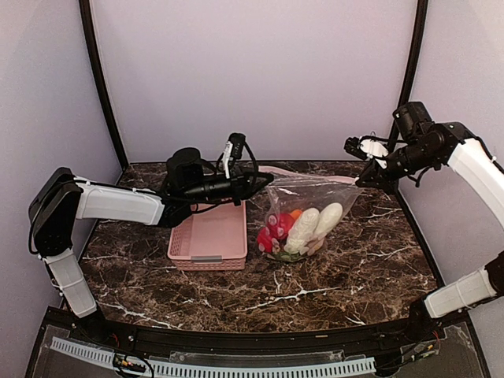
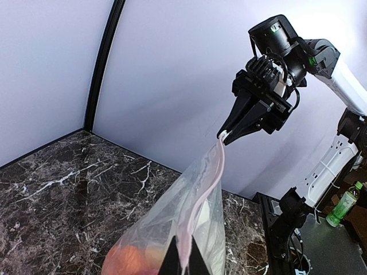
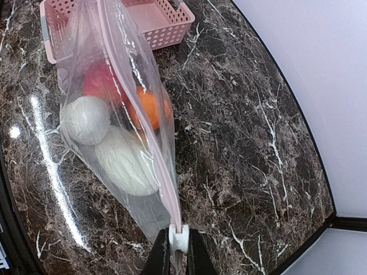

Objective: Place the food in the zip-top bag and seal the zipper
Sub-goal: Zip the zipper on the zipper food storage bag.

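Observation:
The zip-top bag [image 1: 311,197] hangs stretched between my two grippers above the marble table, its lower part resting on the top. The food [image 1: 303,228] lies inside it: red [image 3: 97,80], orange [image 3: 150,109] and white pieces [image 3: 86,119]. My left gripper [image 1: 266,181] is shut on the left end of the zipper [image 2: 212,177], the pink strip pinched between its fingertips [image 2: 172,260]. My right gripper [image 3: 178,252] is shut on the small white slider [image 3: 178,239] at the strip's right end. In the left wrist view the right gripper [image 2: 225,134] shows at the far end of the strip.
A pink slotted basket [image 1: 209,236] stands just left of the bag, under the left arm, with nothing visible in it. Dark marble table [image 1: 354,268] lies in front and to the right. Pale walls and black corner posts [image 1: 101,87] close the back.

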